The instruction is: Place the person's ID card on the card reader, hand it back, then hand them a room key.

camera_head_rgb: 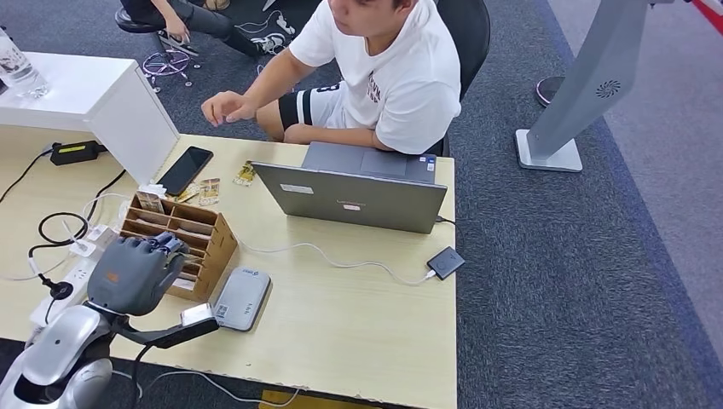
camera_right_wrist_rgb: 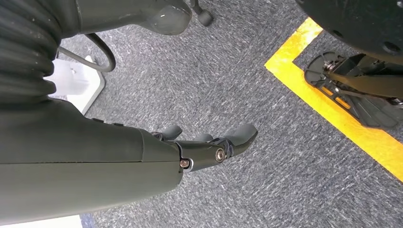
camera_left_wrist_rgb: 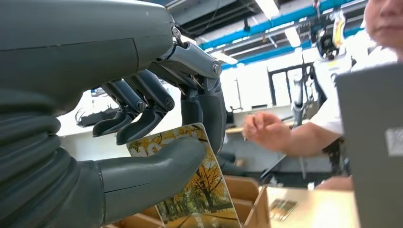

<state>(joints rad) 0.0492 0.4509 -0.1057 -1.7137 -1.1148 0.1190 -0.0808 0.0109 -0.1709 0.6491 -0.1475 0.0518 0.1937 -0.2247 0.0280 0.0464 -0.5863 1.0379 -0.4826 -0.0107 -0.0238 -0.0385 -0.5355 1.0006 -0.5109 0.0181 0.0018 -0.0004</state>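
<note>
1. Your left hand [camera_head_rgb: 136, 271] hangs over the cardboard card organiser [camera_head_rgb: 189, 241] on the desk [camera_head_rgb: 358, 332]. From the head view its back hides what the fingers do.
2. The left wrist view settles it: thumb and fingers [camera_left_wrist_rgb: 142, 124] pinch a card [camera_left_wrist_rgb: 199, 190] printed with yellow autumn trees. Its lower end is cut off by the picture's edge, and the thumb covers part of its face. You cannot tell from the print whether this is the ID card or a room key.
3. The grey card reader [camera_head_rgb: 241, 298] lies flat just beside the organiser, nearer the desk's front edge. It carries a small blue mark at one corner, too small to read.
4. More cards [camera_head_rgb: 209, 191] lie near a black phone [camera_head_rgb: 184, 169]; their print is too small to read.
5. The person [camera_head_rgb: 388, 64] sits behind an open laptop [camera_head_rgb: 351, 198], one hand [camera_head_rgb: 223, 108] raised above the far edge of the desk. The shirt bears dark lettering, not legible. The laptop's lid stickers are too small to read.
6. Your right hand [camera_right_wrist_rgb: 209, 142] hangs over grey carpet beside a yellow floor line [camera_right_wrist_rgb: 332, 104], fingers nearly straight, holding nothing.
</note>
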